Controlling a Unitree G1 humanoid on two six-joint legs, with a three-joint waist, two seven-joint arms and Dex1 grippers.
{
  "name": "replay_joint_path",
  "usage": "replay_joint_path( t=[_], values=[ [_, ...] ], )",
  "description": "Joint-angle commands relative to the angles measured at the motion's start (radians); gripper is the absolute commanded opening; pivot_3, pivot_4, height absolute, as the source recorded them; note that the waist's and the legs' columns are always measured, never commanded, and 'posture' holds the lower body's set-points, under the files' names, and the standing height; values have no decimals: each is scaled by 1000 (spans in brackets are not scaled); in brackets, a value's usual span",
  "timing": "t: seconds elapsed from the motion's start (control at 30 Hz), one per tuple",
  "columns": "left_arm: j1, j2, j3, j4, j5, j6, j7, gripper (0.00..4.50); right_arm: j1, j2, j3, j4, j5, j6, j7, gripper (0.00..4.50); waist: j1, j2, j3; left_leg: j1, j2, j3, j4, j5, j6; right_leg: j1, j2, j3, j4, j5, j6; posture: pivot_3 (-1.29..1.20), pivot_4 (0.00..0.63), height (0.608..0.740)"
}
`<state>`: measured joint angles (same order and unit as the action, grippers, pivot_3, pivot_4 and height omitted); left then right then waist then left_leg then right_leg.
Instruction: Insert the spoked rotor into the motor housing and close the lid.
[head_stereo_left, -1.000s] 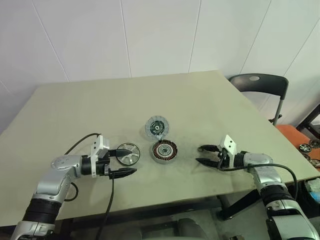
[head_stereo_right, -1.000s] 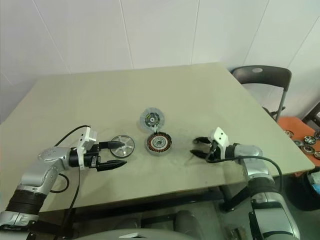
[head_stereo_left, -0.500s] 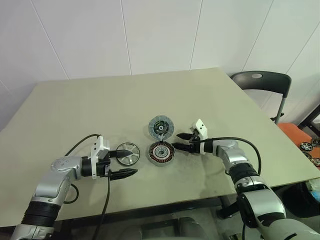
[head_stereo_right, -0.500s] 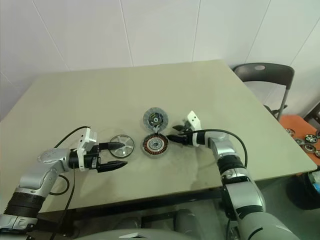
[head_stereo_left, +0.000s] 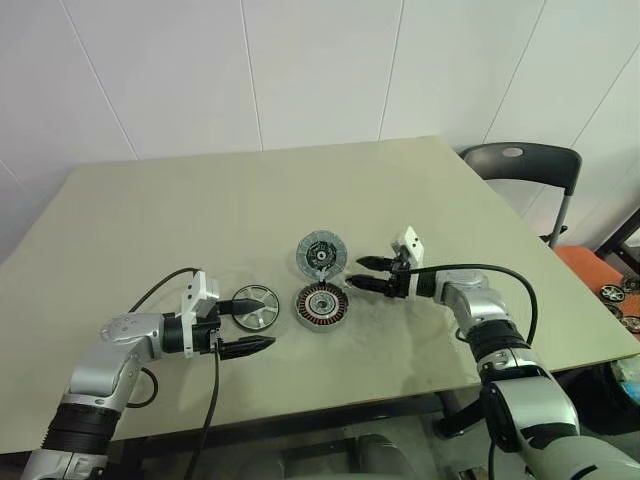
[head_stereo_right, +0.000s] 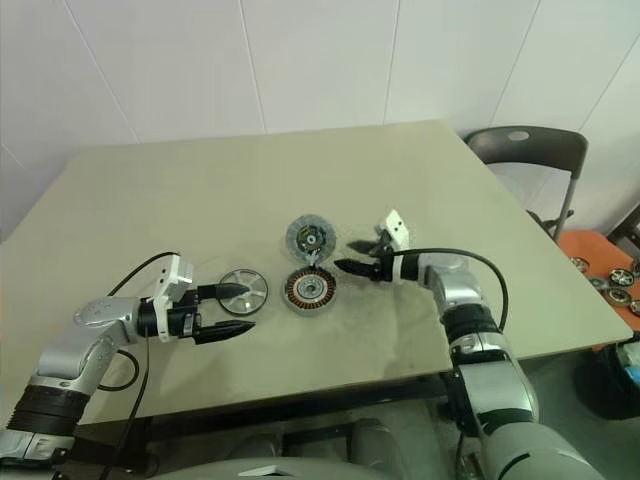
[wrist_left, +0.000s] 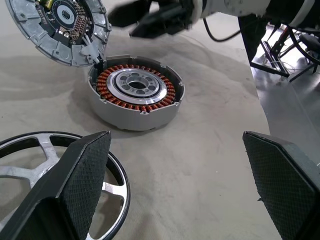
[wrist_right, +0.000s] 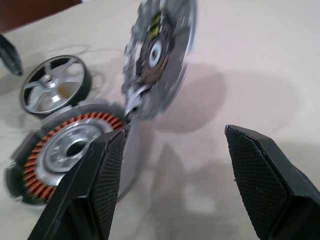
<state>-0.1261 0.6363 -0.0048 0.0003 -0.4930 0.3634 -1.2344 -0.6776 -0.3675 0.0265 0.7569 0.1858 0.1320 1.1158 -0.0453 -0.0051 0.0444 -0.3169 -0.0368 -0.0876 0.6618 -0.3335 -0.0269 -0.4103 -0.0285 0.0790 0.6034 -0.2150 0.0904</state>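
Spoked rotor (head_stereo_left: 256, 305) flat on counter (head_stereo_left: 150, 230) between my open left claw (head_stereo_left: 243, 323) fingers, ungripped. Right claw (head_stereo_left: 364, 273) open, empty, beside raised lid (head_stereo_left: 321, 253) and motor housing (head_stereo_left: 321, 304).

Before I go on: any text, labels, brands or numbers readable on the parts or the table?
None can be read.
The lid: its green-and-black centre carries tiny components; any marking is too small to read.
The motor housing: bare windings and metal, no label.
The spoked rotor: plain metal.
The table: no marks.
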Motion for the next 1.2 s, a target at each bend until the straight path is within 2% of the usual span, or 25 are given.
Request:
replay_joint_path(
  t=[0.03, 0.3, 0.47, 0.9, 1.2],
  values=[
    [-4, 1, 25, -36, -24, 0, 6, 4489, -47, -41, -18, 26, -20, -69, -20, 3335, 1, 0, 0, 0, 0, 0, 0, 0, 0, 0, 0, 0, 0, 0, 0, 0, 0, 740],
    [-1, -9, 23, -43, -25, 3, 15, 4489, -60, -123, 26, 226, -142, -246, -87, 3335, 0, 0, 0, 0, -1, 1, 0, 0, 0, 1, 0, -1, -2, 0, 0, 0, 0, 740],
    [-6, -13, 20, -40, -25, 4, 16, 4489, -75, -104, 16, 276, -150, -287, -97, 3335, -8, 0, 0, 0, -1, 2, 0, 0, 0, 1, 0, 1, -2, 0, -1, 0, 0, 740],
    [-4, -20, 21, -39, -22, 0, 20, 4489, -110, -62, -1, 310, -152, -299, -175, 3335, -24, 0, 0, 1, 0, 0, 0, 0, 0, 2, 0, 1, -2, 0, 0, 0, 0, 740],
    [1, -22, 22, -43, -25, 1, 21, 4489, -112, -26, -33, 371, -123, -181, -164, 3335, -24, 0, 0, 1, 0, 0, 0, 0, 0, 2, 0, 1, -1, 0, -1, 0, 0, 740]
  ],
)
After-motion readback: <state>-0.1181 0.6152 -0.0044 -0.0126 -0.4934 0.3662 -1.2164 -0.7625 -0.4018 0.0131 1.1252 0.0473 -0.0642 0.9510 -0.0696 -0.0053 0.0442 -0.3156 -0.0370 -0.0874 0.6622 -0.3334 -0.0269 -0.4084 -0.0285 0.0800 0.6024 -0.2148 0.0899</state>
